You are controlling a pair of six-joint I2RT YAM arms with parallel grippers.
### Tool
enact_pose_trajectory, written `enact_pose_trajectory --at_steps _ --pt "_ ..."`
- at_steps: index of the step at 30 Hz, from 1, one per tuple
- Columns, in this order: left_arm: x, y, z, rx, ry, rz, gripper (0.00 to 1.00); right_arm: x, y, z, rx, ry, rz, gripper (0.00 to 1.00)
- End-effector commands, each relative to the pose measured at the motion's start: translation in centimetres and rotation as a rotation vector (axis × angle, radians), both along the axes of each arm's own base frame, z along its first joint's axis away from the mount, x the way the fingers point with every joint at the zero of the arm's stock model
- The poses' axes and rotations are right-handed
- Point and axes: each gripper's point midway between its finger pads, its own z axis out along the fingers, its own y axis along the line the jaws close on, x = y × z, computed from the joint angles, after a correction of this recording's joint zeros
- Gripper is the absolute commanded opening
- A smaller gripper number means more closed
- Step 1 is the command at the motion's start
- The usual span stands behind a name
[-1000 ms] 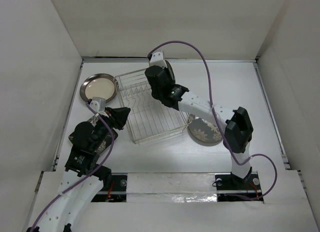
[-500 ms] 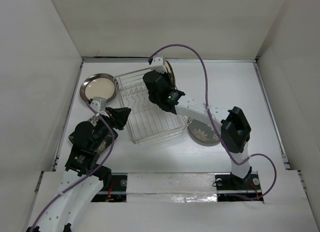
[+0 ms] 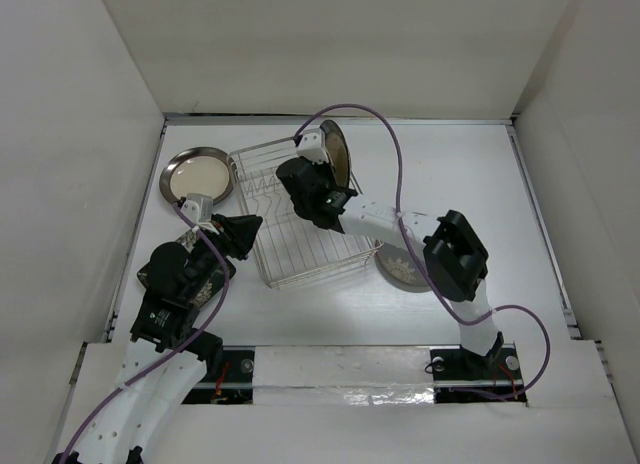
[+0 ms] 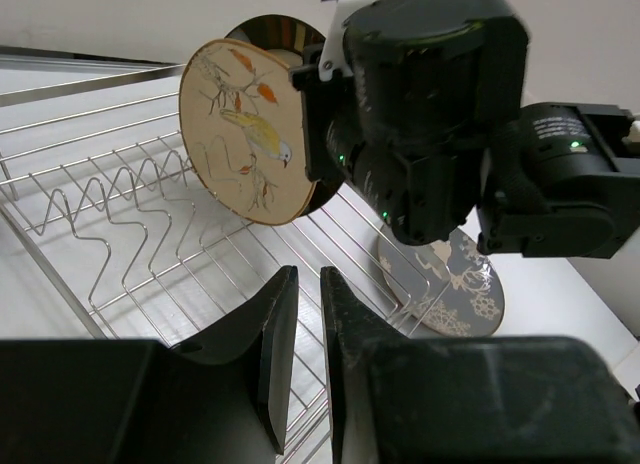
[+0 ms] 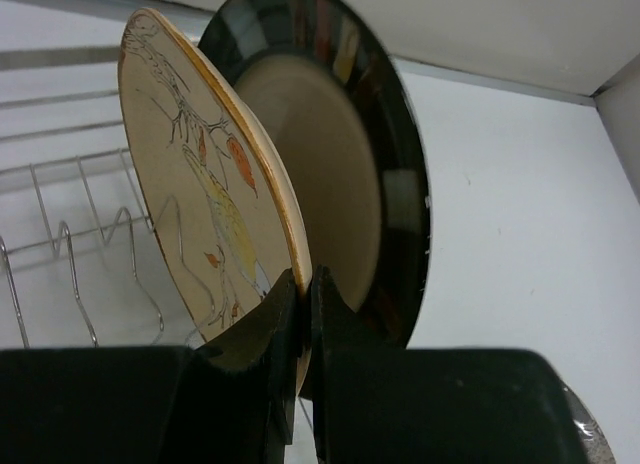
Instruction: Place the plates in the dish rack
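Note:
My right gripper [image 5: 305, 282] is shut on the lower rim of the tan bird-print plate [image 5: 195, 174] and holds it upright over the dish rack [image 3: 305, 246], above the wire prongs [image 4: 110, 199]. The same plate shows in the left wrist view [image 4: 245, 134]. The black-rimmed gold plate [image 5: 395, 174] stands just behind it at the rack's far right side [image 3: 340, 152]. The silver-rimmed cream plate [image 3: 198, 174] lies flat to the left of the rack. The dark grey floral plate [image 4: 455, 284] lies to the right of the rack. My left gripper [image 4: 303, 284] is slightly open and empty at the rack's near left corner.
A dark patterned plate [image 3: 158, 266] lies partly under my left arm. White walls close the table in on the left, back and right. The right arm [image 3: 400, 224] reaches across the rack's right side, its purple cable arching above.
My right gripper has lowered the tan bird plate toward the rack, beside the black-rimmed plate. The left arm has not moved.

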Motion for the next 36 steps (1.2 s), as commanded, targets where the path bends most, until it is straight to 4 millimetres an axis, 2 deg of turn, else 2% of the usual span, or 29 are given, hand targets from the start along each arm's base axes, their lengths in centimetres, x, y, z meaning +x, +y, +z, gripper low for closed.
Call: enact_pose_trajectory --at_steps 1,7,9,11,12,14,16,19,20,21,22,23,24,25,26,27,28,29,30,31,32,33,34,35,36 --pt "-0.5 -0.3 2.5 -0.035 -0.069 -0.025 0.13 -0.1 1.1 2.1 0.178 -0.082 -0.036 0.0" --pt "-0.5 -0.4 2.5 -0.036 -0.068 -0.028 0.13 -0.6 0.9 -0.1 0.203 -0.042 -0.046 0.01" --pt "-0.6 -0.3 2.7 -0.038 -0.077 -0.024 0.13 -0.7 1.0 -0.4 0.217 -0.033 -0.043 0.11" --pt "-0.4 -0.3 2.6 -0.037 -0.07 -0.02 0.13 -0.8 0.8 -0.1 0.219 -0.031 -0.047 0.31" --pt "-0.4 -0.4 2.5 -0.036 -0.067 -0.023 0.13 -0.8 0.8 0.0 0.219 -0.031 -0.047 0.35" --pt "-0.5 -0.4 2.6 -0.038 -0.069 -0.028 0.13 -1.0 0.7 1.3 0.242 -0.048 -0.039 0.47" --pt "-0.6 -0.3 2.8 -0.042 -0.079 -0.021 0.13 -1.1 0.7 3.6 0.276 -0.072 -0.01 0.54" --pt "-0.4 -0.3 2.6 -0.037 -0.07 -0.022 0.13 -1.6 0.6 5.8 0.306 -0.088 0.03 0.65" --pt "-0.4 -0.4 2.6 -0.038 -0.069 -0.025 0.13 -2.0 0.3 7.7 0.344 -0.104 0.053 0.71" --pt "-0.6 -0.3 2.7 -0.041 -0.076 -0.025 0.13 -2.4 0.3 7.8 0.356 -0.1 0.075 0.74" --pt "-0.6 -0.3 2.8 -0.041 -0.08 -0.024 0.13 -2.8 0.4 8.3 0.378 -0.095 0.11 0.75" --pt "-0.6 -0.2 3.0 -0.044 -0.083 -0.021 0.13 -3.6 -0.5 10.4 0.419 -0.119 0.126 0.76" --pt "-0.5 -0.2 2.9 -0.043 -0.08 -0.016 0.13 -4.2 -1.0 11.2 0.449 -0.133 0.135 0.76" --pt "-0.5 -0.2 2.8 -0.04 -0.078 -0.017 0.13 -4.9 -2.0 9.7 0.43 -0.115 0.13 0.75" --pt "-0.5 -0.3 2.7 -0.039 -0.075 -0.023 0.13 -5.5 -3.0 9.8 0.447 -0.124 0.127 0.6" --pt "-0.7 -0.3 2.9 -0.043 -0.082 -0.025 0.13 -6.9 -4.7 11.9 0.543 -0.17 0.125 0.44" --pt "-0.8 -0.2 3.0 -0.045 -0.086 -0.024 0.13 -7.1 -6.9 8.8 0.528 -0.131 0.095 0.22" --pt "-0.8 -0.1 3.1 -0.046 -0.092 -0.021 0.13 -7.5 -8.5 7.8 0.564 -0.118 0.079 0.0" --pt "-0.9 -0.1 3.2 -0.049 -0.096 -0.018 0.13 -8.6 -10.7 8.4 0.679 -0.13 0.06 0.0" --pt "-0.8 -0.1 3.3 -0.047 -0.097 -0.019 0.13 -8.5 -12.5 6.8 0.72 -0.097 0.052 0.0" --pt "-0.9 -0.1 3.3 -0.049 -0.097 -0.021 0.13 -9.7 -14.4 1.7 0.698 -0.018 0.015 0.0" --pt "-1.0 -0.2 3.3 -0.049 -0.099 -0.027 0.13 -10.6 -16.1 -0.4 0.744 0.013 -0.035 0.0" --pt "-1.0 -0.2 3.3 -0.051 -0.098 -0.027 0.13 -11.8 -17.9 -0.8 0.795 0.011 -0.056 0.0" --pt "-1.0 -0.2 3.4 -0.052 -0.101 -0.025 0.13 -12.9 -20.9 -4.6 0.779 0.054 -0.15 0.0" --pt "-1.0 -0.2 3.4 -0.054 -0.102 -0.026 0.13 -14.2 -22.7 -6.3 0.798 0.084 -0.218 0.0"
